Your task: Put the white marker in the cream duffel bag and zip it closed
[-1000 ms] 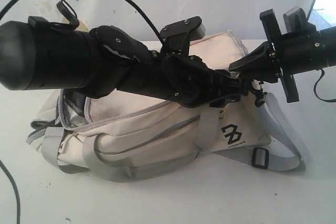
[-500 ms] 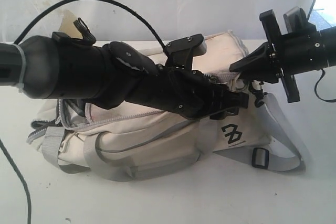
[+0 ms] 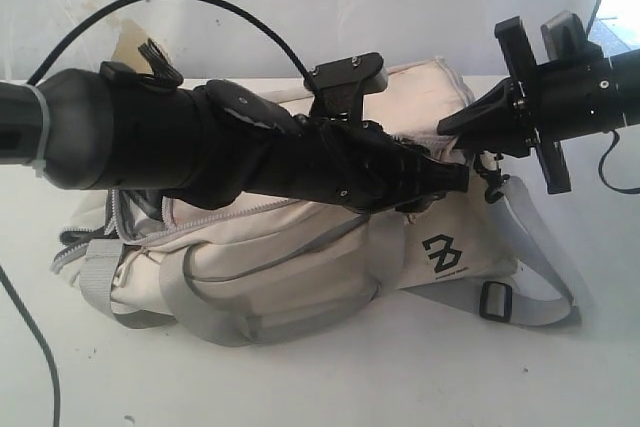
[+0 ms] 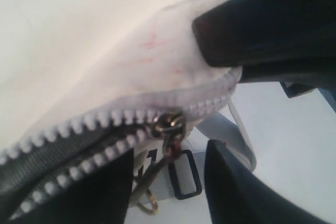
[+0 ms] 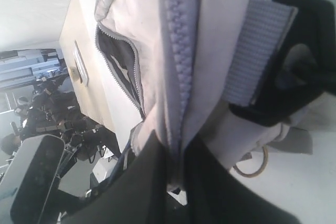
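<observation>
Straddling slider (image 4: 169, 121), left jaws half-open; right jaws pinch soft bag (image 5: 142, 35) edge (take small, likely slippery pull (image 4: 169, 148)).

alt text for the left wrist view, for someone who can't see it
Close-up of a cream fabric duffel bag, its grey zipper part open, the metal slider just short of the open black left gripper. Dark grey lining shows between the parted teeth.

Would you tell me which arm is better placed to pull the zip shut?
Left. The left claw is open astride the zip slider, while the right claw is shut on the bag at its end, bracing it.
</observation>
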`<state>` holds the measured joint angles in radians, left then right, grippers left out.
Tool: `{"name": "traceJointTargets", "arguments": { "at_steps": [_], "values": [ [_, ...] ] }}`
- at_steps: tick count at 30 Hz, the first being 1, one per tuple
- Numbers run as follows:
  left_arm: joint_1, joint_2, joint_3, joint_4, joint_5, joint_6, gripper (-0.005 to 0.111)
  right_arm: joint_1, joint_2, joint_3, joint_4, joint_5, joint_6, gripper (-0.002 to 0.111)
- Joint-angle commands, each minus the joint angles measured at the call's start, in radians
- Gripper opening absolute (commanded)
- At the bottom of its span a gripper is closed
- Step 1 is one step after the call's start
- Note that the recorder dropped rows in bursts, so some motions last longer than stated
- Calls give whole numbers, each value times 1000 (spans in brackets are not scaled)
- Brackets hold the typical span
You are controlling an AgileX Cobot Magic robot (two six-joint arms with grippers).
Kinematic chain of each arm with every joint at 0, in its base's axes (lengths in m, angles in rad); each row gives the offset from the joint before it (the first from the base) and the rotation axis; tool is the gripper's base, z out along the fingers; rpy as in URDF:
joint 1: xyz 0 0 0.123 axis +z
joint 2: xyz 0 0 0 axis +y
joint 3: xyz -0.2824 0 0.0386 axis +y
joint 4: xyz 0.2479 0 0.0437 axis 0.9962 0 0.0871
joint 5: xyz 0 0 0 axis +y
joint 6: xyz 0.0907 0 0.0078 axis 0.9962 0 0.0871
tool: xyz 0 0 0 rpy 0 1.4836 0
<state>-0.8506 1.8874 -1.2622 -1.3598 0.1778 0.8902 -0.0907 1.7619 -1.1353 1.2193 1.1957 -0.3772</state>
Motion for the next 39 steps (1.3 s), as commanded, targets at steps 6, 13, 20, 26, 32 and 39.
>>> {"name": "traceJointTargets", "arguments": {
  "at_steps": [6, 13, 20, 26, 32, 39],
  "values": [
    [1, 31, 5, -14, 28, 7, 23, -9, -14, -8, 24, 25, -12, 0],
    [1, 31, 5, -12, 66, 7, 0, -9, -14, -8, 18, 25, -28, 0],
    [12, -16, 5, 60, 230, 0, 0, -9, -14, -8, 18, 25, -44, 0],
    [60, -58, 5, 143, 421, -92, 0, -9, -14, -8, -30, 25, -49, 0],
    [109, -90, 5, 215, 607, -159, 0, -9, -14, -8, -44, 25, -107, 0],
    [137, -116, 5, 368, 715, -253, 0, -9, -14, -8, -46, 25, -180, 0]
  ]
}}
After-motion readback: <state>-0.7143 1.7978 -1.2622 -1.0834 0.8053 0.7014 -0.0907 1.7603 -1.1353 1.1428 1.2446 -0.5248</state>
